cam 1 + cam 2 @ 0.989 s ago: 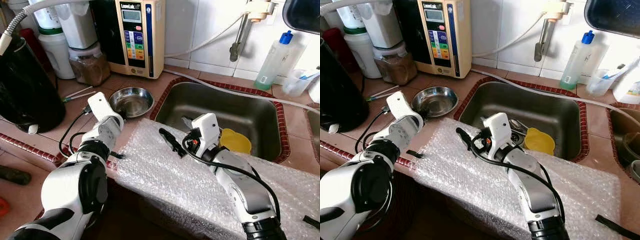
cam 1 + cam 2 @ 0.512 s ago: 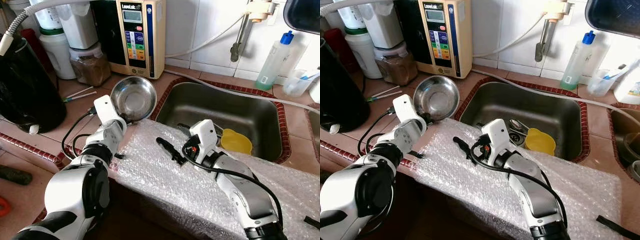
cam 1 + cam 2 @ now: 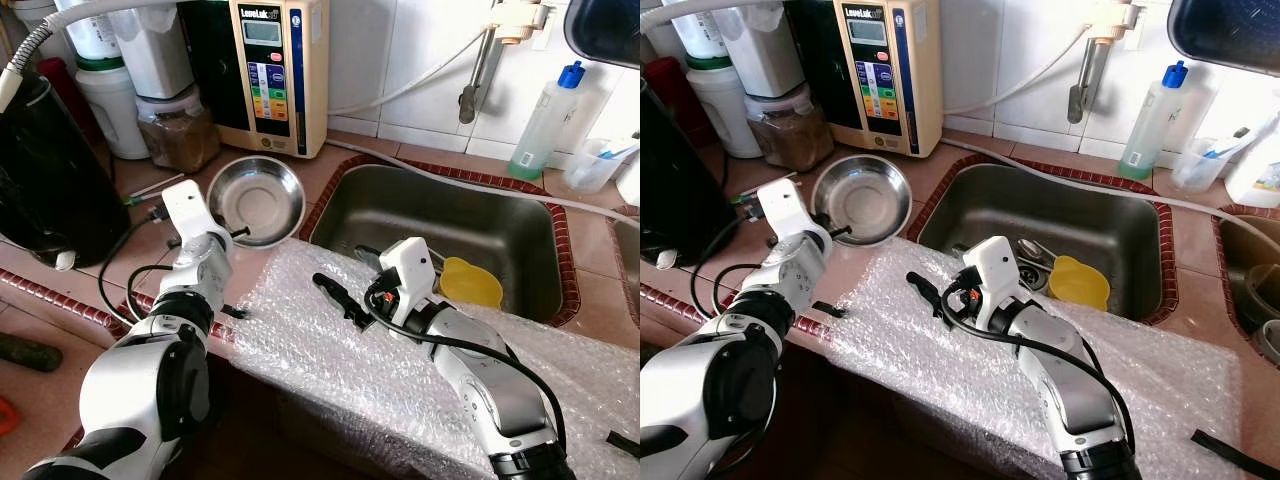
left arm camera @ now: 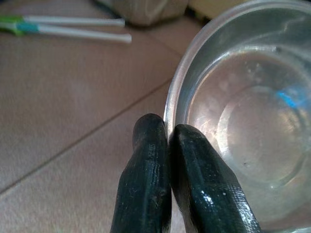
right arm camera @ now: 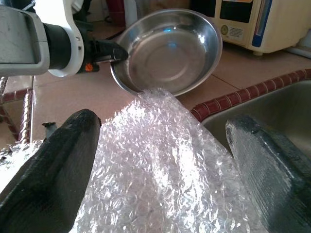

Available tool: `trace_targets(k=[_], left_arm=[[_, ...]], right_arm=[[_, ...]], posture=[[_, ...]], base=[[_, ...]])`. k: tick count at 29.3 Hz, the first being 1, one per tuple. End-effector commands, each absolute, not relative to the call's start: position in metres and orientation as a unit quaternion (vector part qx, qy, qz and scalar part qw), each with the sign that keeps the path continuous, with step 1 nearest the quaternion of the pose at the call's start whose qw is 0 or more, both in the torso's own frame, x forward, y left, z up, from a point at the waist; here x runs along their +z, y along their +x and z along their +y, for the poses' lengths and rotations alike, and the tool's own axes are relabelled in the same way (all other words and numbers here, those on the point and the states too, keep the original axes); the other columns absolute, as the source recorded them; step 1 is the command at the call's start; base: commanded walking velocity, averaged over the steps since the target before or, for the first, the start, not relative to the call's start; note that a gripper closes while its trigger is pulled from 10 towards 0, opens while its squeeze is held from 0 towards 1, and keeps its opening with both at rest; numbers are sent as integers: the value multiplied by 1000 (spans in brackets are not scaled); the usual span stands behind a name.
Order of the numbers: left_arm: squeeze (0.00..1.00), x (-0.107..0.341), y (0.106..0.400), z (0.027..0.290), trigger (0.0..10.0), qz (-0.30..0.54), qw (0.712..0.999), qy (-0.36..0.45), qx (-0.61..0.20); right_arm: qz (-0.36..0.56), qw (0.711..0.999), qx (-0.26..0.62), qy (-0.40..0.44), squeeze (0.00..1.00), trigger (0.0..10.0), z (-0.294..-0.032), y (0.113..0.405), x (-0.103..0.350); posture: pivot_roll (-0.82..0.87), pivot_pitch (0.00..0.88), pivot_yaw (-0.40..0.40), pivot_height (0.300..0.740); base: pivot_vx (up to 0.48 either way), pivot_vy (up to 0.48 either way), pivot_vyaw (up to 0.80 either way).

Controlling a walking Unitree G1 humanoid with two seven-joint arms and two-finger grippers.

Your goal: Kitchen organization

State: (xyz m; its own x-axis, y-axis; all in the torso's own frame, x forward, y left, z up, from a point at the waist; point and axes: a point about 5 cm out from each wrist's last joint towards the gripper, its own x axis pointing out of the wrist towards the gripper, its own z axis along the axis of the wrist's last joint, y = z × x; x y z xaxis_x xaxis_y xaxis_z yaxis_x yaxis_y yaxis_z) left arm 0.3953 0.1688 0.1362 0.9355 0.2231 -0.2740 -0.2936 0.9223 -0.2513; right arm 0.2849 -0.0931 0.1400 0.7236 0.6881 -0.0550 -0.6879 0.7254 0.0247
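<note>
One pincer (image 4: 167, 145) grips steel bowl (image 3: 255, 200) rim.

Steel bowl (image 4: 252, 111) runs off the left wrist view's edge; bubble wrap (image 5: 160, 160) hides its near rim; yellow cup (image 3: 472, 282) sits half behind the right arm.

Pretty tight around the steel bowl (image 3: 256, 201): jars (image 3: 178, 130) and the water machine (image 3: 279, 72) wall off the back, a big black pot (image 3: 55, 165) blocks the left, chopsticks (image 3: 157, 187) lie just beside it. Bubble-wrapped worktop (image 3: 140, 250) in front is passable. Bubble wrap (image 3: 360, 350) covers the front edge; the sink (image 3: 470, 230) gapes to the right.
</note>
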Motion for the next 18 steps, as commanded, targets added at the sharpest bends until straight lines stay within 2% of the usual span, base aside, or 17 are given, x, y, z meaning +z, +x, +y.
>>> trace_targets(k=[1, 5, 7, 8, 13, 18], left_arm=[[0, 126, 390, 170, 0, 127, 975, -128, 133], [0, 121, 386, 168, 0, 105, 981, -105, 127], [0, 120, 383, 170, 0, 77, 979, -137, 132], [0, 120, 382, 170, 0, 63, 972, -184, 136], [0, 124, 379, 177, 0, 17, 969, -205, 140], [0, 137, 381, 173, 0, -37, 960, -255, 106]], right_arm=[[25, 931, 364, -2, 0, 10000, -95, 289, 144], [24, 930, 366, -1, 0, 10000, -92, 292, 144], [22, 931, 365, -1, 0, 10000, -91, 294, 145], [21, 932, 363, 0, 0, 10000, -91, 295, 145], [20, 933, 360, -2, 0, 10000, -90, 298, 145], [23, 936, 350, 0, 0, 10000, -88, 301, 142]], posture=[[-65, 0, 52, 740], [-52, 0, 45, 740], [-48, 0, 35, 740], [-47, 0, 34, 740], [-36, 0, 22, 740], [-24, 0, 12, 740]], base=[[0, 0, 0], [0, 0, 0], [0, 0, 0], [0, 0, 0], [0, 0, 0], [0, 0, 0]])
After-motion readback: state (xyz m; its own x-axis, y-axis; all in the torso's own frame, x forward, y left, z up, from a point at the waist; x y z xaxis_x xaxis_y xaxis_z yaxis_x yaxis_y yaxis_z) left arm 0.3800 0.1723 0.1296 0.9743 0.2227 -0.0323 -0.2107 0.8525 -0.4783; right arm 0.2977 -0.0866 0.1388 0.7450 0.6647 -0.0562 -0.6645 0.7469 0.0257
